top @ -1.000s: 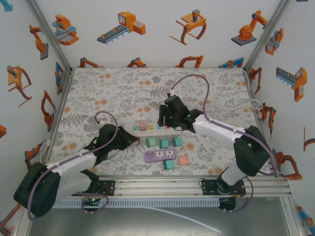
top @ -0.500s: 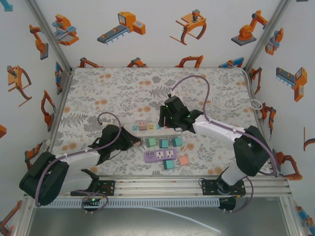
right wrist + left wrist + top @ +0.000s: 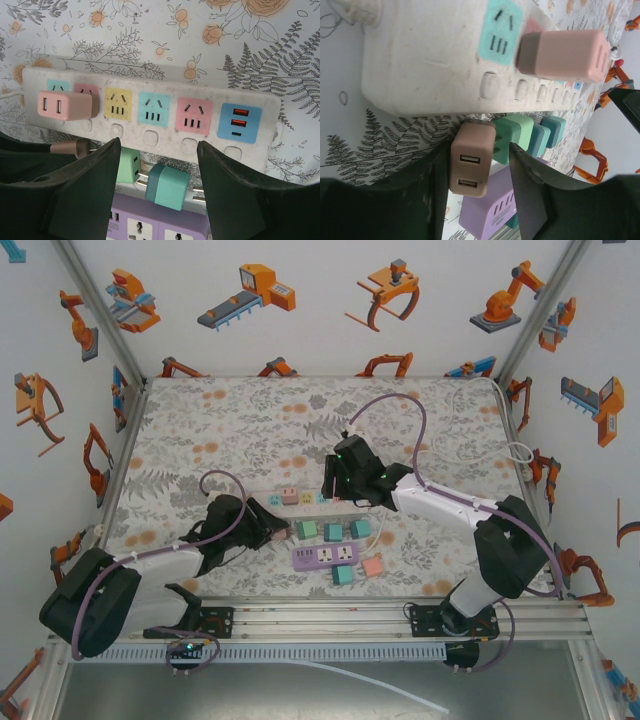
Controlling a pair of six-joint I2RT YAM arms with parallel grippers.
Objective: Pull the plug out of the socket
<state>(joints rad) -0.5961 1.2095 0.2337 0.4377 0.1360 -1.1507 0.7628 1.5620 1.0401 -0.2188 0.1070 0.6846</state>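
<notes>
Pink plug (image 3: 472, 159) between left fingers (image 3: 532, 200)

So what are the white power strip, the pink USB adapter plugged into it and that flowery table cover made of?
White power strip: hard moulded plastic by the look of it, matte, with grey scuffs and specks. Pink USB adapter: probably plastic too, smooth and satin, with rounded moulded corners. Flowery table cover: a flat printed sheet, matte. Whether it is paper, vinyl or cloth I cannot tell.

Matt plastic plug (image 3: 472, 159), scuffed plastic socket (image 3: 430, 55)
</notes>
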